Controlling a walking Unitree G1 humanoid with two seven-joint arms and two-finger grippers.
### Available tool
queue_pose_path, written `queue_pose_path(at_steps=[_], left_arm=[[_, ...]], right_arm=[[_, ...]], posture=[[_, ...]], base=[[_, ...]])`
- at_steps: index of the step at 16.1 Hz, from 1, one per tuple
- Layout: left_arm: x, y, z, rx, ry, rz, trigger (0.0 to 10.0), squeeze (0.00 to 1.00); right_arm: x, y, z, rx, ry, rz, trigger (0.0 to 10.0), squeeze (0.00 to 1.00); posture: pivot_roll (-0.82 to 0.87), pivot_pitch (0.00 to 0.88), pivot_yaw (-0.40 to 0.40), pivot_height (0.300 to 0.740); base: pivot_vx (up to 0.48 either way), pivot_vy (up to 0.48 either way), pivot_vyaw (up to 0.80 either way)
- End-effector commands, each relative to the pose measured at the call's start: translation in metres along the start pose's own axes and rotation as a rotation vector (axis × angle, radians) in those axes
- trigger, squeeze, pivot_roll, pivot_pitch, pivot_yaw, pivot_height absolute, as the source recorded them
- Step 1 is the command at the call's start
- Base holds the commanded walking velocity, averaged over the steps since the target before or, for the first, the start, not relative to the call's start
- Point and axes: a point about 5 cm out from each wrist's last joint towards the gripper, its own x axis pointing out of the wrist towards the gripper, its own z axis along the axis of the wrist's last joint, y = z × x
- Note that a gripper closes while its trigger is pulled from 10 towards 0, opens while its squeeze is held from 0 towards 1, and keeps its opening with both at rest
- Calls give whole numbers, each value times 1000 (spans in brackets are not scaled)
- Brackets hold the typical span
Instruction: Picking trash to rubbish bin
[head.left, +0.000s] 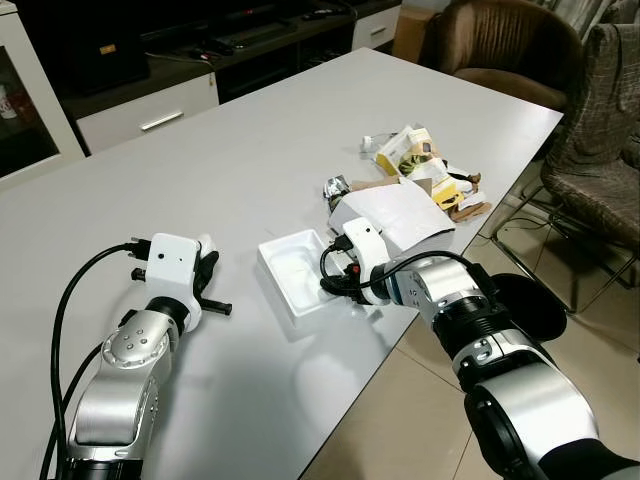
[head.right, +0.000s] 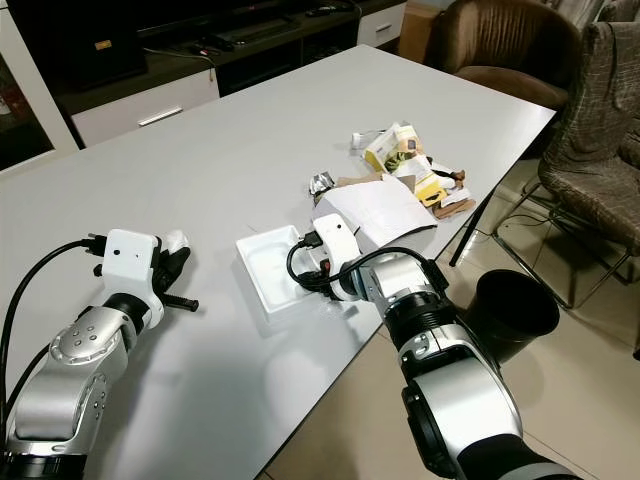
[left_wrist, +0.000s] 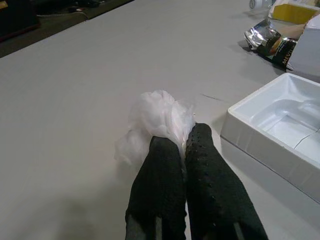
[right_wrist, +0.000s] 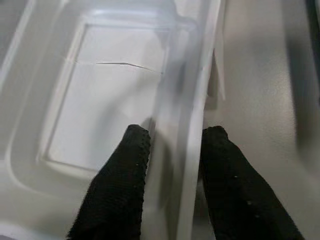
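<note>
A crumpled white tissue (left_wrist: 160, 112) is held above the grey table (head.left: 250, 140), and my left gripper (head.left: 208, 264) is shut on its near side, fingertips (left_wrist: 167, 147) pressed together. To its right sits a white foam tray (head.left: 292, 266). My right gripper (head.left: 333, 283) is open at the tray's near right edge, one finger (right_wrist: 132, 150) inside the tray and the other outside, straddling the tray wall (right_wrist: 187, 125). A black rubbish bin (head.right: 516, 308) stands on the floor right of the table.
More trash lies past the tray: a white sheet (head.left: 400, 212), a foil wrapper (head.left: 335, 187) and yellow packets (head.left: 415, 155). Chairs (head.left: 595, 140) stand along the table's right side. A dark cabinet (head.left: 150, 95) runs behind the table's far edge.
</note>
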Motion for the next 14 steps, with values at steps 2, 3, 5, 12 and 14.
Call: queue_pose_path(at_steps=[2, 3, 5, 12, 14], left_arm=[[0, -1, 6, 23, -15, -12, 0, 0], [0, 0, 6, 24, -15, -12, 0, 0], [0, 0, 5, 25, -14, -14, 0, 0], [-11, -2, -9, -25, 31, 21, 0, 0], [-14, -5, -6, -69, 1, 46, 0, 0]], right_arm=[[-1, 0, 3, 14, -22, 22, 0, 0], [-1, 0, 4, 18, -24, 26, 0, 0], [-1, -1, 4, 29, -36, 26, 0, 0], [-24, 33, 26, 18, -432, 252, 0, 0], [-54, 55, 28, -68, -588, 305, 0, 0]], posture=[[13, 0, -38, 740], [12, 0, -36, 740], [11, 0, -35, 740], [19, 0, -22, 740], [12, 0, -14, 740]], base=[[0, 0, 0], [0, 0, 0], [0, 0, 0], [0, 0, 0], [0, 0, 0]])
